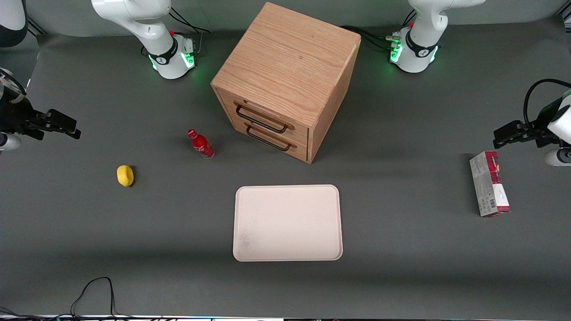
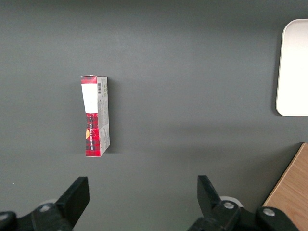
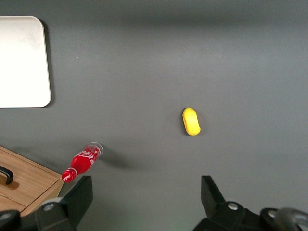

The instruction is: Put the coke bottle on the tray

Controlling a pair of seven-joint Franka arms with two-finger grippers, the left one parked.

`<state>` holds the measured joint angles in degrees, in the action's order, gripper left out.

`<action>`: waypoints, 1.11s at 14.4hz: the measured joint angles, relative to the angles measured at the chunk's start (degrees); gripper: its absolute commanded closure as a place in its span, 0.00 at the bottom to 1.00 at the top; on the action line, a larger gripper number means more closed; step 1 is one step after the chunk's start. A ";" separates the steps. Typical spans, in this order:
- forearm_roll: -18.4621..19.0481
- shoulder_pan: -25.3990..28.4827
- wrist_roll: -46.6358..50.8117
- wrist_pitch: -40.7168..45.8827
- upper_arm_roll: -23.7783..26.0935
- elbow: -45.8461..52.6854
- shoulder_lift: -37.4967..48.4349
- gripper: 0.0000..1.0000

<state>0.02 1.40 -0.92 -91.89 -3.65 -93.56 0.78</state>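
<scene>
Reach not yet begun: the claw point(image 1: 73, 129) hangs released at the working arm's end of the table.
The coke bottle point(image 1: 201, 144) stands in front of the drawer cabinet point(image 1: 285, 80), farther from the camera than the tray point(image 1: 287, 223); next, descend over it and grasp.

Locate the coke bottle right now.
The coke bottle stands upright on the table in front of the drawer cabinet, between it and the lemon, farther from the front camera than the tray; the open gripper hangs apart.

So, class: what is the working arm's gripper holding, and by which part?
Nothing. The gripper hangs open above bare table; the coke bottle stands untouched near the cabinet.
</scene>
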 measured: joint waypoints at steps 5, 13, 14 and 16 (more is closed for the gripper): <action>0.00 -0.40 -0.29 0.00 -0.02 0.02 -0.01 0.00; -0.48 10.37 8.28 -1.23 0.86 -6.36 2.67 0.00; -0.48 12.62 10.20 -3.04 0.99 -9.53 4.51 0.00; -0.48 16.46 13.57 -7.35 1.09 -17.22 9.25 0.00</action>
<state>-0.47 17.87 12.64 -99.23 -2.57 -110.78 10.03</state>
